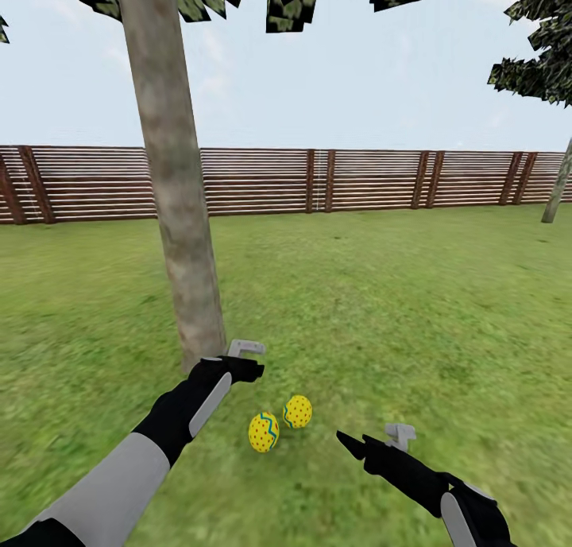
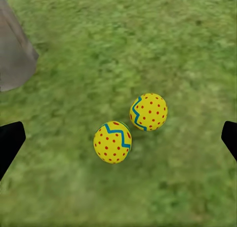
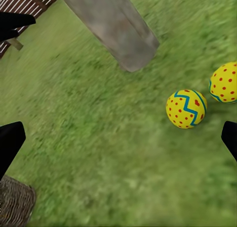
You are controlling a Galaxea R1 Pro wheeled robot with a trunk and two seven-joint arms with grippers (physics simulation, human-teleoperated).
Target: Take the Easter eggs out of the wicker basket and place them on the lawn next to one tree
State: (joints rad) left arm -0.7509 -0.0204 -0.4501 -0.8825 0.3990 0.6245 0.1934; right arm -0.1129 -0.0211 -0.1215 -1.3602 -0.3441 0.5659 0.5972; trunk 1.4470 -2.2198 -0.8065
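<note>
Two yellow Easter eggs with red dots lie side by side on the lawn [image 1: 381, 308], close to the foot of the tree [image 1: 179, 213]. One egg [image 1: 264, 432] has a blue-green zigzag, and the other [image 1: 298, 411] lies just beyond it. My left gripper [image 1: 245, 358] hovers open and empty between the trunk and the eggs. In its wrist view the eggs [image 2: 112, 142] [image 2: 148, 112] lie between its spread fingers [image 2: 10, 143]. To the right of the eggs, my right gripper [image 1: 373, 440] is open and empty. An edge of the wicker basket [image 3: 14, 203] shows in the right wrist view.
A brown slatted fence [image 1: 357, 181] closes the garden at the back. A thinner trunk [image 1: 558, 185] stands at the far right by the fence. Open grass stretches ahead and to the right of the tree.
</note>
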